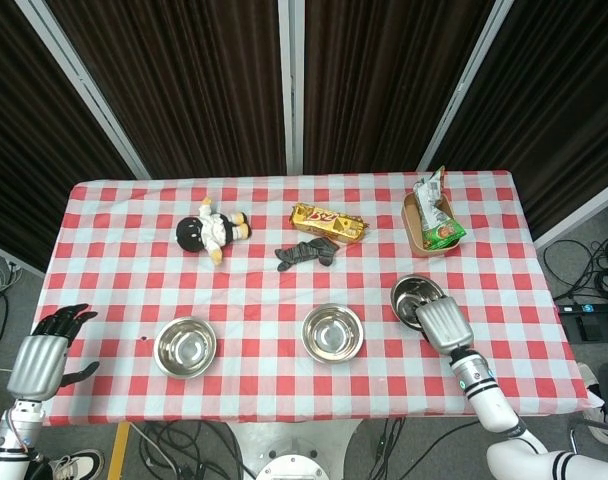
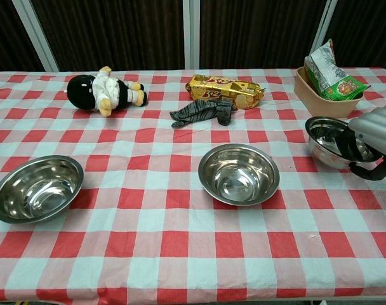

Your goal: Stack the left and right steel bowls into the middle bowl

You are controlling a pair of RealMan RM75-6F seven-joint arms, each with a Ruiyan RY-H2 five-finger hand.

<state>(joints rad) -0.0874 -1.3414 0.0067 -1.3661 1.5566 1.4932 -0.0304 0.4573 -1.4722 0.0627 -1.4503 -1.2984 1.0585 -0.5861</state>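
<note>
Three steel bowls stand in a row near the front of the checked table. The left bowl [image 1: 185,346] [image 2: 37,188] and the middle bowl [image 1: 332,332] [image 2: 239,173] both rest empty on the cloth. My right hand [image 1: 442,325] [image 2: 376,138] grips the near rim of the right bowl [image 1: 411,291] [image 2: 328,138], with fingers inside it and the thumb outside. That bowl looks raised a little off the cloth and tilted. My left hand [image 1: 41,358] hangs off the table's left front corner, fingers spread, holding nothing; the chest view does not show it.
Along the back of the table lie a plush doll [image 1: 212,229] [image 2: 104,89], a golden biscuit pack [image 1: 328,223] [image 2: 226,91], and a grey sock [image 1: 305,253] [image 2: 202,112]. A tan tray with a snack bag [image 1: 433,225] [image 2: 327,82] stands just behind the right bowl.
</note>
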